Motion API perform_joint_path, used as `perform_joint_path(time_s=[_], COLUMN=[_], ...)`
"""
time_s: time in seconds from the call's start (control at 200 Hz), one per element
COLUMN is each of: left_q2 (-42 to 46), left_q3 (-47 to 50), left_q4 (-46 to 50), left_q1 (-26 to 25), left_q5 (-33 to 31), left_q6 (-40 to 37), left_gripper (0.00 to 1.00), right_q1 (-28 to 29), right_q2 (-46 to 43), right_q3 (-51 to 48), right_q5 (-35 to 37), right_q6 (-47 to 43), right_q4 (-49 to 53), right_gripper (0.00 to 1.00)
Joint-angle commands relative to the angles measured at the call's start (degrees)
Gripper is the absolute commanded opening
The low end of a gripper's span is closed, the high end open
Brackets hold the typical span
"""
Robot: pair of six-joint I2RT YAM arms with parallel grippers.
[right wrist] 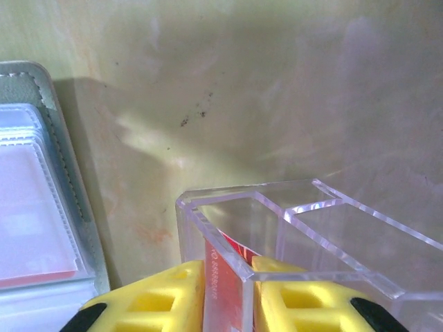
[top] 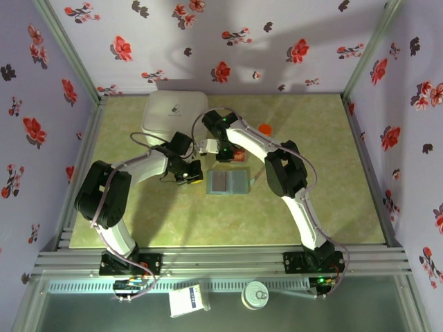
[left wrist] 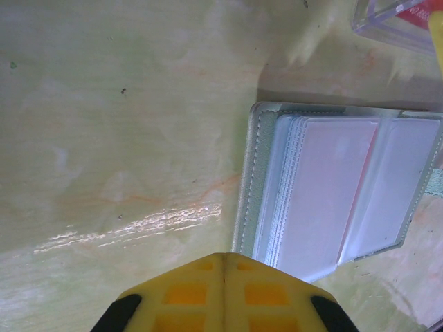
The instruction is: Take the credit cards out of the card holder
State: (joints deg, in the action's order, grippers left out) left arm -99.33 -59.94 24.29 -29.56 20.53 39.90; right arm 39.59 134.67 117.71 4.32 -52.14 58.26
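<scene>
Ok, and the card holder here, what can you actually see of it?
The card holder lies open and flat on the table, between the two arms. Its soft grey-teal cover has a stitched border, with stacked clear plastic sleeves inside; a pale pinkish card shows through one. No jaws grip it.

One card holder (top: 226,182), one white box (top: 174,112), one tray (right wrist: 332,228) (clear).

Matt yellow plastic left fingers (left wrist: 183,294) face the card holder (left wrist: 332,187): soft stitched cover, glossy clear plastic sleeves. Just ahead of the right fingers (right wrist: 149,304) stands a clear, glossy acrylic tray (right wrist: 311,221) on the smooth, shiny tabletop (right wrist: 277,90).
</scene>
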Motion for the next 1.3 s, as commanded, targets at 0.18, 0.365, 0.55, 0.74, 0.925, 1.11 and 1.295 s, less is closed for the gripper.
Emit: perform_joint_path(time_s=[0.18,0.365,0.55,0.74,0.925,1.11,1.295], left_q2=[0.63,0.63,0.67,-0.03,-1.66,-2.88,-4.37], left_q3=[-0.61,-0.53,-0.52,-1.47,-3.53,-3.95,-4.22], left_q4=[0.84,0.62,0.33,-0.03,0.01,-0.47,-0.4], left_q1=[0.55,0.53,0.56,0.22,-1.45,-2.34,-3.04], left_q5=[0.11,0.38,0.64,1.77,2.31,2.32,3.1], left_q6=[0.13,0.15,0.17,0.03,-0.27,-0.2,-0.71], left_gripper=[0.03,0.03,0.03,0.02,0.01,0.0,0.0], right_q1=[-0.83,-1.14,-2.39,-3.65,-3.65,-3.48,-3.22], right_q2=[-5.38,-7.36,-10.32,-16.03,-22.07,-26.79,-29.8], right_q3=[-0.08,-2.09,-4.93,-13.34,-25.69,-38.2,-48.08], right_q5=[0.49,-1.26,-3.85,-5.54,-8.54,-12.53,-17.29], right_q6=[0.1,0.76,8.16,27.99,54.95,78.92,94.15], right_q4=[0.16,-0.93,-4.31,-14.12,-24.94,-33.66,-40.37], right_gripper=[0.3,0.31,0.31,0.3,0.28,0.26,0.24])
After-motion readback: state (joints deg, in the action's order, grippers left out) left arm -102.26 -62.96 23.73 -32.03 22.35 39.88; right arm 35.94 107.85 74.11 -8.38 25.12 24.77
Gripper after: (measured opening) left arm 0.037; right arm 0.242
